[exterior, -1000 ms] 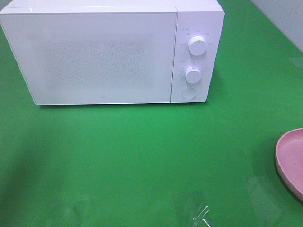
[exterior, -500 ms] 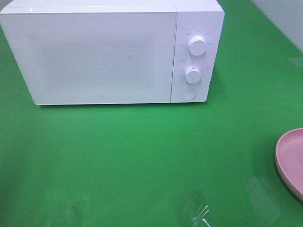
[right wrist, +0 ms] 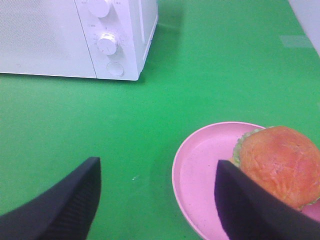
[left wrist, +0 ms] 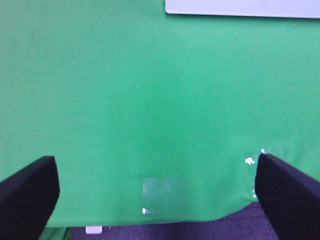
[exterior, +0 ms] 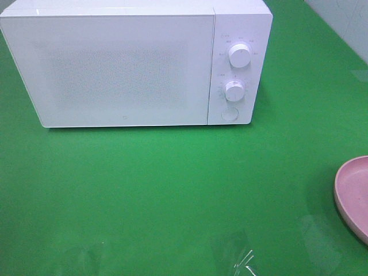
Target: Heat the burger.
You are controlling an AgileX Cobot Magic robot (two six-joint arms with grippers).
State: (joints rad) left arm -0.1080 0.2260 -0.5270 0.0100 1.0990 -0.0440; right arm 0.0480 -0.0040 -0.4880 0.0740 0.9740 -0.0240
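Note:
The burger (right wrist: 280, 162), with a glossy golden-brown bun and a fringe of green lettuce, sits on a round pink plate (right wrist: 200, 175). Only the plate's edge (exterior: 352, 195) shows at the right border of the high view; the burger is out of that view. The white microwave (exterior: 126, 63) stands at the back with its door shut; it also shows in the right wrist view (right wrist: 75, 35). My right gripper (right wrist: 157, 200) is open, its black fingers apart above the cloth beside the plate. My left gripper (left wrist: 157, 192) is open and empty over the cloth near the table's front edge.
Green cloth (exterior: 172, 190) covers the table. The microwave has two knobs (exterior: 239, 55) and a round button (exterior: 230, 114) on its right panel. Clear tape patches (exterior: 241, 259) lie near the front edge. A pale wall (exterior: 345, 23) is at the back right.

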